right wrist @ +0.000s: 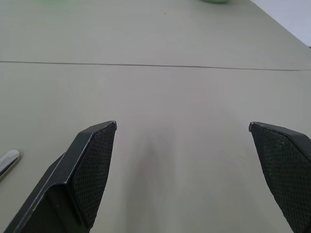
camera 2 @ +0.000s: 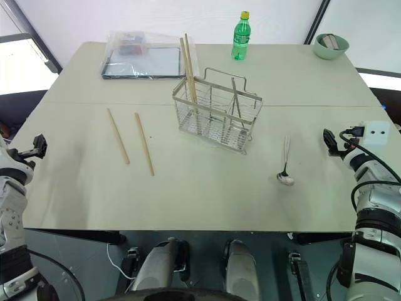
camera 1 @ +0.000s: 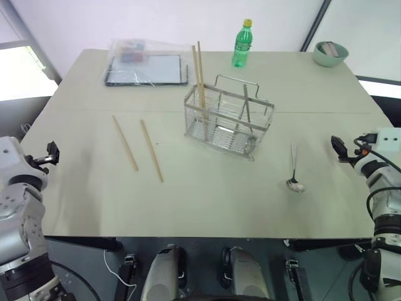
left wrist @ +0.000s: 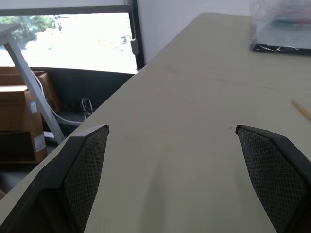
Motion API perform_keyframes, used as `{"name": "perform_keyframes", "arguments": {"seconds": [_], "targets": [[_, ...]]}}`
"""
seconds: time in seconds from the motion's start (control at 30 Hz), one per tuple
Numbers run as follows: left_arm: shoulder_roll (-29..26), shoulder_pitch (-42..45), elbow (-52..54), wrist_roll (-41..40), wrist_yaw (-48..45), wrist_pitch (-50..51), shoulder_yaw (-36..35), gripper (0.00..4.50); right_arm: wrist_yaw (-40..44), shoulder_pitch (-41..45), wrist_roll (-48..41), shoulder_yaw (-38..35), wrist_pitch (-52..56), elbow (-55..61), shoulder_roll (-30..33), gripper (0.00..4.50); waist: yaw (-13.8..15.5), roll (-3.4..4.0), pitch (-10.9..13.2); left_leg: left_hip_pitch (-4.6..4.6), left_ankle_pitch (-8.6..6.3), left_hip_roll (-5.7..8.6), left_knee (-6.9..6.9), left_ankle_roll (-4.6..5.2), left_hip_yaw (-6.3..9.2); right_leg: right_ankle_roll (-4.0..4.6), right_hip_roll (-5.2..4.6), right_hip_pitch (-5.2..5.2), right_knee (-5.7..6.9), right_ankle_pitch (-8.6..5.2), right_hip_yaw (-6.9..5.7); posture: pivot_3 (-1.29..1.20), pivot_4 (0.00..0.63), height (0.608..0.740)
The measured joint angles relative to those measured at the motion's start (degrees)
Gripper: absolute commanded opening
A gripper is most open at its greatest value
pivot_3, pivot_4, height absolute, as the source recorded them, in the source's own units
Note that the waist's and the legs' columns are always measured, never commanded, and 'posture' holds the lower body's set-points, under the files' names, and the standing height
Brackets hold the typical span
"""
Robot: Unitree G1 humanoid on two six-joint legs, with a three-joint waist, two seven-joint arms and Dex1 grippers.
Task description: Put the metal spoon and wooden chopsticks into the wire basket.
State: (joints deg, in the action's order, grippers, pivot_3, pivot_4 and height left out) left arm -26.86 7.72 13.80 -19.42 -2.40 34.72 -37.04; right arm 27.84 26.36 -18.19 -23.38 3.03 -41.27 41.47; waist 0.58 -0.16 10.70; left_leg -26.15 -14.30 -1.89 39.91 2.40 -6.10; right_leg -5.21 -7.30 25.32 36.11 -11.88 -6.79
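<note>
boxes (left wrist: pixel 19 126) beside table (left wrist: pixel 194 97)

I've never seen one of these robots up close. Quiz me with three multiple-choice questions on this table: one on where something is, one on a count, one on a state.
1. Where is the metal spoon?
A. in the wire basket
B. flat on the table, to the right of the wire basket
C. in the green bowl

2. How many wooden chopsticks lie flat on the table?
A. none
B. two
C. four

3. How do the two grippers stand?
A. both open, holding nothing
B. both shut on chopsticks
C. one holds the spoon

Answers:
1 B: it rests on the tabletop, apart from the wire basket.
2 B: two lie flat; two others stand in the basket.
3 A: the left gripper and right gripper show wide, empty gaps.
</note>
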Motion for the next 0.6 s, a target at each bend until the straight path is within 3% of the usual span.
{"name": "perform_keyframes", "arguments": {"seconds": [0.6], "targets": [[-0.35, 0.5, 0.93, -1.18, 0.09, 0.8, 0.23, 4.39, -0.02, -0.01, -0.01, 0.0, -0.01, 0.0, 0.0, 4.5, -0.01, 0.0, 0.0, 0.0, 0.13, 0.0, 0.0, -0.22, 0.0, 0.0, 0.0, 0.0, 0.0, 0.0, 0.0, 0.0, 0.15, 0.707]]}}
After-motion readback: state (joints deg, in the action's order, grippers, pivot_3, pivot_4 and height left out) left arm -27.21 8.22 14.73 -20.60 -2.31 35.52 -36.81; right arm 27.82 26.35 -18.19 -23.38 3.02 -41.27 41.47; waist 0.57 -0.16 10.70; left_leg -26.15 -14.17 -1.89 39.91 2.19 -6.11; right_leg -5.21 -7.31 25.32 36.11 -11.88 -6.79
